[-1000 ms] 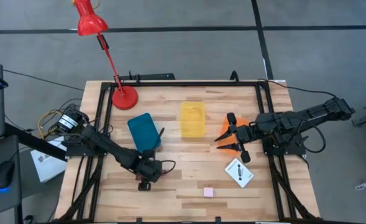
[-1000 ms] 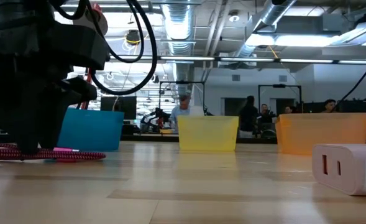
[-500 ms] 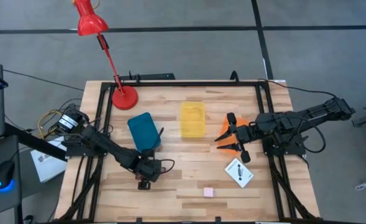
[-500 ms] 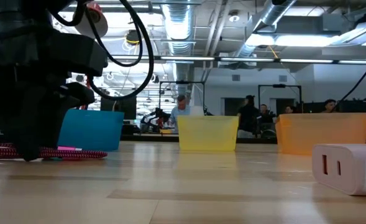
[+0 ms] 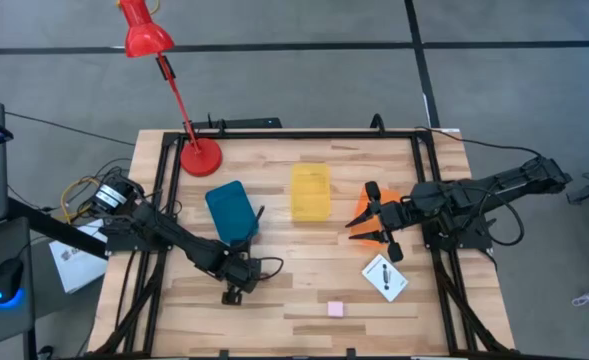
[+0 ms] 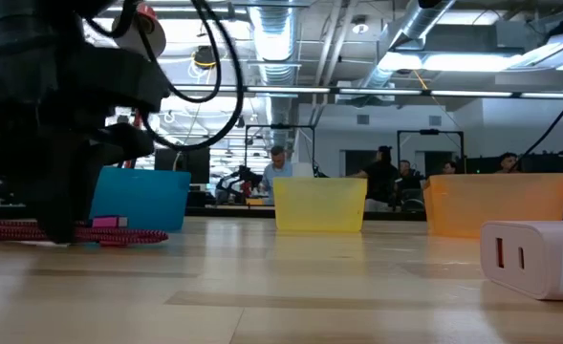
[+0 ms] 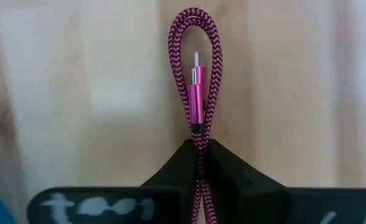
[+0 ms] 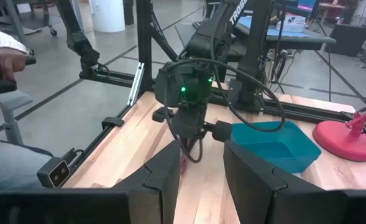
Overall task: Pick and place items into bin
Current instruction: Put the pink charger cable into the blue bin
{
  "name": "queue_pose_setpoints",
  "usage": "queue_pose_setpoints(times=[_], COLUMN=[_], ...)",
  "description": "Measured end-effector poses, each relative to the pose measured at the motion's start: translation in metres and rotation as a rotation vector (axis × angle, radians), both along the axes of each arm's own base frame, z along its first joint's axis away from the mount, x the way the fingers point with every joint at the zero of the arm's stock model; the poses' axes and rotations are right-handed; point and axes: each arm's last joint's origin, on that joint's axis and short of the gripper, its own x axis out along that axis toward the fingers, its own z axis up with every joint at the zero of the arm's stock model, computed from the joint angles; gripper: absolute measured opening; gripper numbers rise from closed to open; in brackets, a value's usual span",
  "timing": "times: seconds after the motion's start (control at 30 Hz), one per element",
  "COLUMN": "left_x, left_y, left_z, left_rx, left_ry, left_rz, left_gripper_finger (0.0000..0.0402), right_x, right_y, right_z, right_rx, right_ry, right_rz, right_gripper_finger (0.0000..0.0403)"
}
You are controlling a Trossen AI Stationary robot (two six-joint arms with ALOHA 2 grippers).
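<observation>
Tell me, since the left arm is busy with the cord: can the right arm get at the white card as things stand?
Probably yes. The white card lies bare on the table just beside the right pincer, which is open and empty, with nothing between them.

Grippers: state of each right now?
Left gripper: shut on the braided cord, down at the table.
Right gripper: open, empty, beside the orange bin.

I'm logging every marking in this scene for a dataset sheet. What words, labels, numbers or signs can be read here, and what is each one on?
"CHRGBLK", roughly: on the side of the white charger, low view; the small letters are hard to make out.
"TRO...", cut off: on an arm link of the left arm, right wrist view.
Black mark on the charger's top, high view: too small to read.
Pale smear on the left gripper: illegible.
</observation>
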Motion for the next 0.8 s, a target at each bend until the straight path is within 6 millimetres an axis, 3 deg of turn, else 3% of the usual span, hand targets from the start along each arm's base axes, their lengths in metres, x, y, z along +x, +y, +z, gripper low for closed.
queue_pose_setpoints(times=[0.2, 0.43, 0.6, 0.8], left_x=[0.017, 0.022, 0.02, 0.005], left_y=[-0.011, -0.008, 0.004, 0.038], left_z=[0.035, 0.087, 0.114, 0.128], left_rx=[0.089, 0.406, 0.581, 0.737], left_ry=[-0.081, -0.076, -0.035, 0.154], left_rz=[-0.079, -0.096, -0.053, 0.143], left_gripper_finger=[0.0006, 0.0006, 0.0007, 0.0005], right_x=[0.0, 0.0, 0.0, 0.0], right_y=[0.0, 0.0, 0.0, 0.0], right_z=[0.0, -0.001, -0.001, -0.001], right_rx=[-0.001, -0.004, -0.004, 0.016], right_ry=[0.002, 0.013, 0.013, 0.019], right_rz=[0.0, 0.0, 0.0, -0.004], right_gripper_finger=[0.0119, 0.0119, 0.0119, 0.0119])
